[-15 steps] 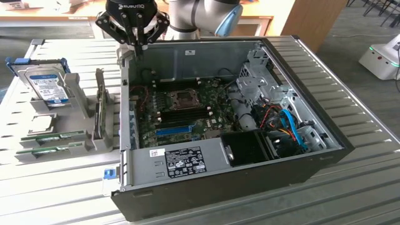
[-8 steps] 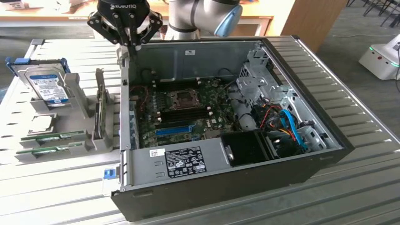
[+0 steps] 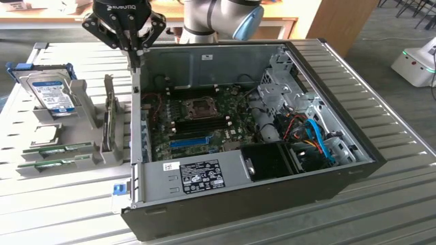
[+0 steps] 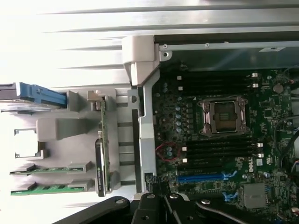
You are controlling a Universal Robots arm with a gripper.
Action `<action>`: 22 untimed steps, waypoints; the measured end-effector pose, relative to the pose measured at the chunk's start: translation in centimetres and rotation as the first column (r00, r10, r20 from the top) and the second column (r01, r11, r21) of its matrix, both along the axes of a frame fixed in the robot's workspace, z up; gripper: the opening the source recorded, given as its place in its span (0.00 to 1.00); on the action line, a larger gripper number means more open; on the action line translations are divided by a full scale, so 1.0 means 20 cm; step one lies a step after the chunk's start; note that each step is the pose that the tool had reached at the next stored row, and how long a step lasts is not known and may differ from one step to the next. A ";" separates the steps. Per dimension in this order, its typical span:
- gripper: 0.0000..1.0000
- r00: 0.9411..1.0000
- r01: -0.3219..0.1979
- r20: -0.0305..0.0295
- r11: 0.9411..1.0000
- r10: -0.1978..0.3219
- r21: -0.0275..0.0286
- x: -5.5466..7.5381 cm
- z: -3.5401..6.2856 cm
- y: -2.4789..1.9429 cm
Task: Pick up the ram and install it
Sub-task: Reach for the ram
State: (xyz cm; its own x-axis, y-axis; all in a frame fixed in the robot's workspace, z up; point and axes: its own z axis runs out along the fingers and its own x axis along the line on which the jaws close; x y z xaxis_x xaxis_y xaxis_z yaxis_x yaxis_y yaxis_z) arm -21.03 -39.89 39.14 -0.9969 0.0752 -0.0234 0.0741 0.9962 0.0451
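Black jaws | fully closed; empty; tips beside case wall (image 4: 147, 121)

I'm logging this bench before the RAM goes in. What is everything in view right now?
computer case: one, black, open, mid-table.
motherboard: one, dark green, inside the case.
labelled box: one, grey, at the case's near end.
cables: several, blue and orange, at the case's end on the exterior view's right.
holder: one, grey, beside the case on the exterior view's left.
ram sticks: two, green, lying in the holder.
expansion card: one, upright in the holder.
hard drive: one, silver with blue bracket, in the holder.
table: one, slatted metal.
arm: one, grey and blue.
claw: one, black, shut, empty, over the case wall next to the holder.
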 end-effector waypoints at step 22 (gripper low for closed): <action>0.11 1.000 0.000 -0.001 1.000 0.000 0.000 -0.28 -0.014 0.000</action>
